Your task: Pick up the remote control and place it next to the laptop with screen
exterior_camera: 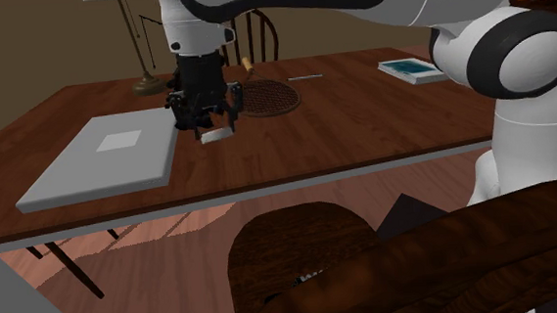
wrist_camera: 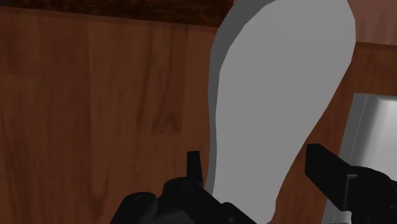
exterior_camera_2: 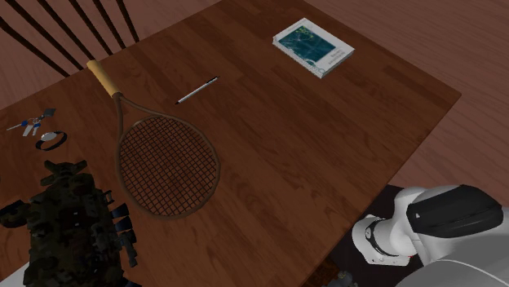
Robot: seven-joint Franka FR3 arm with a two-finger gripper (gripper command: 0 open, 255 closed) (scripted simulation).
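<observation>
The remote control (wrist_camera: pixel 280 95) is a plain grey, elongated body with rounded ends. My gripper (wrist_camera: pixel 254 162) is shut on it, one black finger on each long side. In the shoulder view the gripper (exterior_camera: pixel 209 128) hangs low over the dark wooden table (exterior_camera: pixel 363 127), and the pale remote control (exterior_camera: pixel 218 135) sticks out below the fingers. It sits just off the right edge of the laptop (exterior_camera: pixel 100 160), a closed flat grey slab. The laptop's edge (wrist_camera: pixel 372 133) lies close beside the remote. From above, a camouflage-patterned object is a dark blocky mass at the table's lower left.
A racket (exterior_camera_2: pixel 167 167) lies just beyond the gripper, with a pen (exterior_camera_2: pixel 197 90) and a teal book (exterior_camera_2: pixel 313 46) farther along the table. Keys (exterior_camera_2: pixel 33 124) and a lamp base (exterior_camera: pixel 148 84) sit near the far edge. A wooden chair (exterior_camera: pixel 301 257) stands at the near side.
</observation>
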